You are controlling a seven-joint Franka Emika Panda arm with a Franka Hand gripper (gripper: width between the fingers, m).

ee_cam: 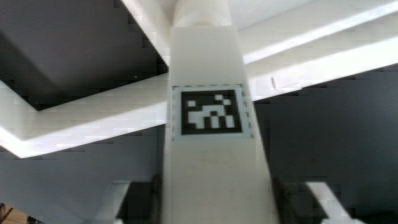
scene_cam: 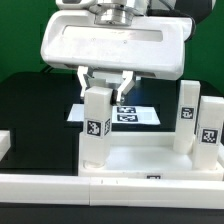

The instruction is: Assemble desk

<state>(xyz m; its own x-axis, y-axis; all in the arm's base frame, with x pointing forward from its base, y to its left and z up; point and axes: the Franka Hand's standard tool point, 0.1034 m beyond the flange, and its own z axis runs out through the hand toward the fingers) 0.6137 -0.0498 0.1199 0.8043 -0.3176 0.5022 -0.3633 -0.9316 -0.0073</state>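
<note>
Exterior view: tool (scene_cam: 105, 82) comes down from the arm's wide white wrist housing (scene_cam: 112, 45), its two fingers (scene_cam: 86, 78) closed on the top of a white square-section desk leg (scene_cam: 97, 128). Leg stands upright, tag on the face toward the camera, about midway up the leg. Its foot sits on or just above the desk panel (scene_cam: 135, 160), the large flat white piece with a raised rim running across the foreground; exact contact at the base is hard to read from here.

Two more legs (scene_cam: 187, 118) and (scene_cam: 208, 132) stand upright at the exterior view's right, side by side, each with a black-and-white tag, at the panel's right edge. Another white piece shows partly at the left border (scene_cam: 4, 143), cut off, cannot tell what it is.

Marker board (scene_cam: 132, 113) lies flat on the black counter (scene_cam: 35, 100) behind the held leg, tags showing between the tool and the right-hand legs.

Wrist view: the held leg (ee_cam: 210, 110) fills the middle, running lengthwise through the frame, tag (ee_cam: 212, 109) sharp on its face. Finger pads (ee_cam: 331, 198) flank it at the near end, pressed to either side. White panel rims (ee_cam: 107, 130) cross behind it over the dark counter (ee_cam: 329, 120).
</note>
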